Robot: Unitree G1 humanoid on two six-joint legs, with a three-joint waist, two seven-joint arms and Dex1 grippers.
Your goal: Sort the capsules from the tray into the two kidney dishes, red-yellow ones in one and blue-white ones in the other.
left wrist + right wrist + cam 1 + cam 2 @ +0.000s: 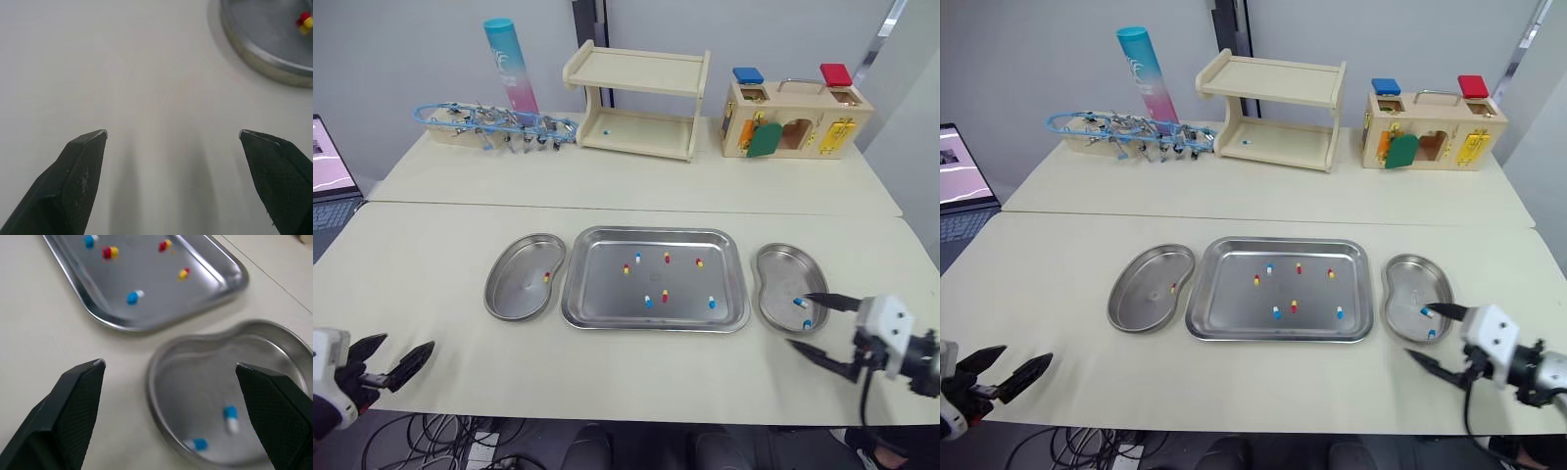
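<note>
Mid-sort. Right claw [799,319] wide, empty, by right dish [781,269] (two blue-white capsules [800,303] inside). Left claw [408,343] wide, empty, at desk [431,255] edge. Seven capsules in tray [656,232]. Next, I'd guess: reach nearest blue-white one [712,303] and pinch precisely.

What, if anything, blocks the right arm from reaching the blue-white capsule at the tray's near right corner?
Yes, probably reachable: the right gripper is open beside the right kidney dish, and the blue-white capsule lies apart from the others in the tray. Only the dish and low rims lie between.
</note>
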